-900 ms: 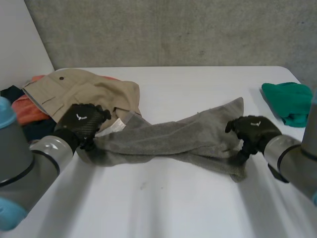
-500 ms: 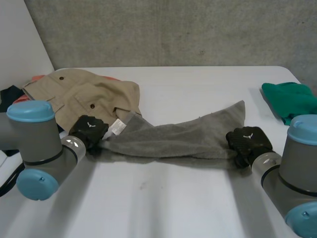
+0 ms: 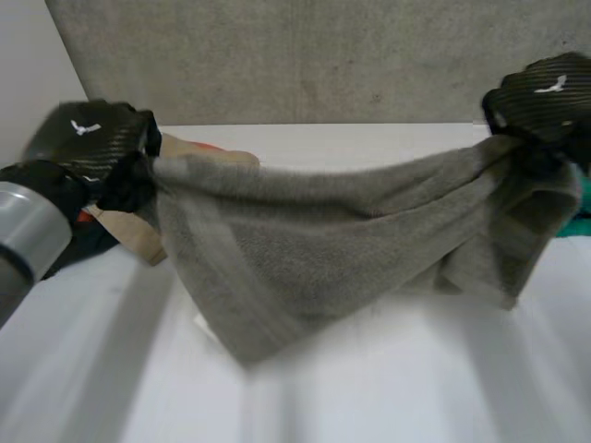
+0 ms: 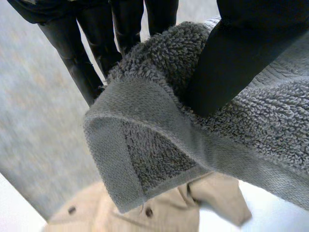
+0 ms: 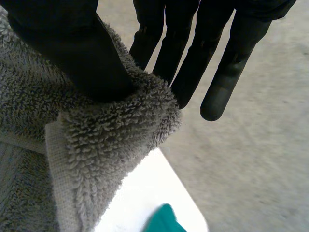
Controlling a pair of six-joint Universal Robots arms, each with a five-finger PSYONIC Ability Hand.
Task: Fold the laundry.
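Observation:
A grey towel (image 3: 314,249) hangs in the air above the white table (image 3: 388,388), stretched between both hands and sagging in the middle. My left hand (image 3: 88,138) is shut on its left corner; its thumb (image 4: 236,53) presses the towel corner (image 4: 145,145) against the fingers (image 4: 77,53). High at the right, my right hand (image 3: 545,97) is shut on the other corner. There the thumb (image 5: 77,53) pinches the towel edge (image 5: 106,140) against the fingers (image 5: 193,53). The towel's lowest fold hangs close over the table.
Beige trousers (image 3: 129,231) lie on the table behind the towel at the left, also seen below my left hand as the beige garment (image 4: 145,212). An orange cloth (image 3: 85,214) lies beside them. A green cloth (image 5: 164,220) lies at the table's right edge.
Both hands have risen high off the table and lifted the towel with them. The towel now hangs spread between them instead of lying bunched on the table.

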